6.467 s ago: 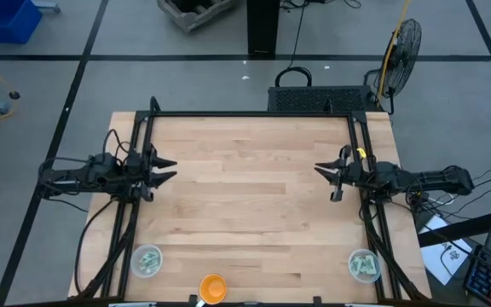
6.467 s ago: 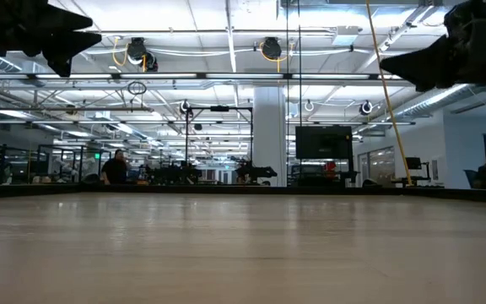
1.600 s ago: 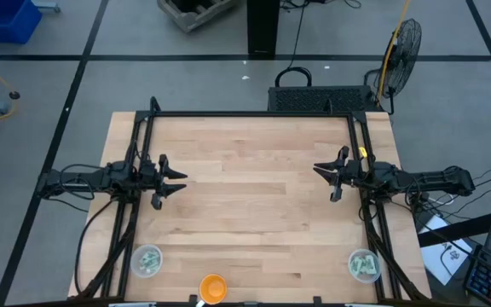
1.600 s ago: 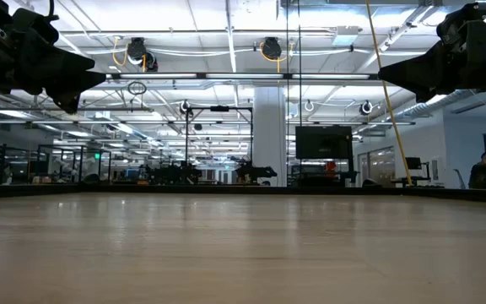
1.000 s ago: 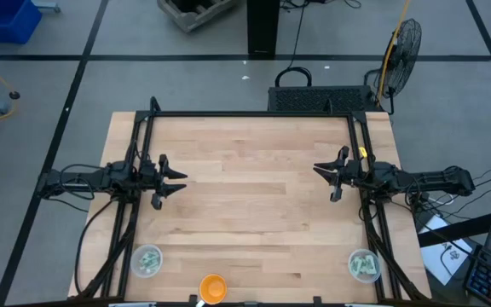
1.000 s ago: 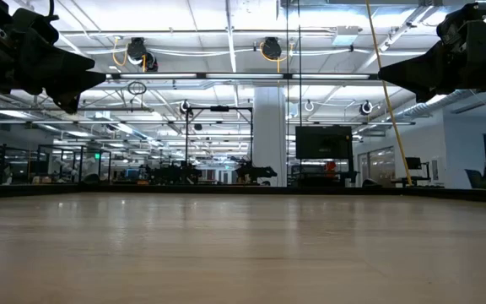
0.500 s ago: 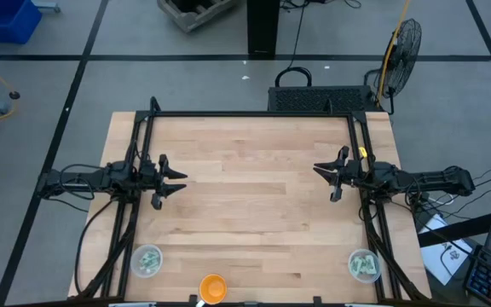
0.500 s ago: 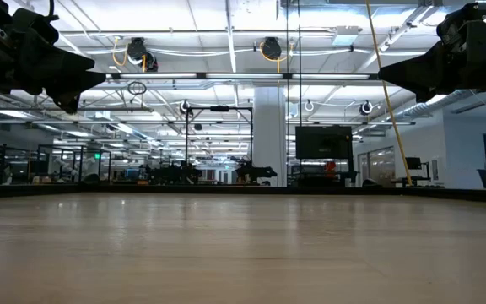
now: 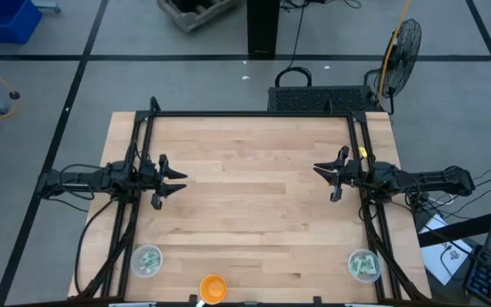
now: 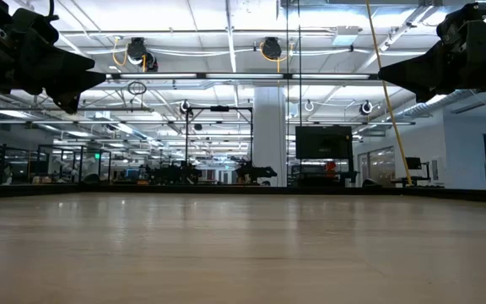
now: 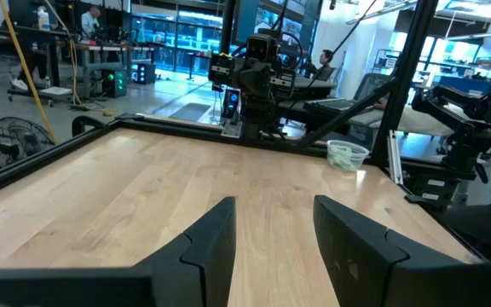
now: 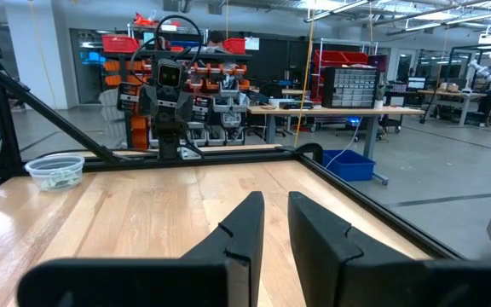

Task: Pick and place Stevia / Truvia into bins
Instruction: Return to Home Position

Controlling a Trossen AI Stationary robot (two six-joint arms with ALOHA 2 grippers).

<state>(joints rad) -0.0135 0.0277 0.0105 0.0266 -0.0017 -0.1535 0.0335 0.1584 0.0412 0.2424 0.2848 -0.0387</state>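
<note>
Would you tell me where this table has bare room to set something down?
The table between the left claw and right claw is bare, back to the far frame rail. The front edge is busier: the left cup, orange bowl and right cup sit there, with bare gaps between them.

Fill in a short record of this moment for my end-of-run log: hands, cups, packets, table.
left hand: open, raised over the table's left side, holding nothing
right hand: open by a narrow gap, raised over the right side, holding nothing
left cup: bottom-left corner in the high view, packets inside
right cup: bottom-right corner, packets inside
orange bowl: between the cups
loose packets: none seen
</note>
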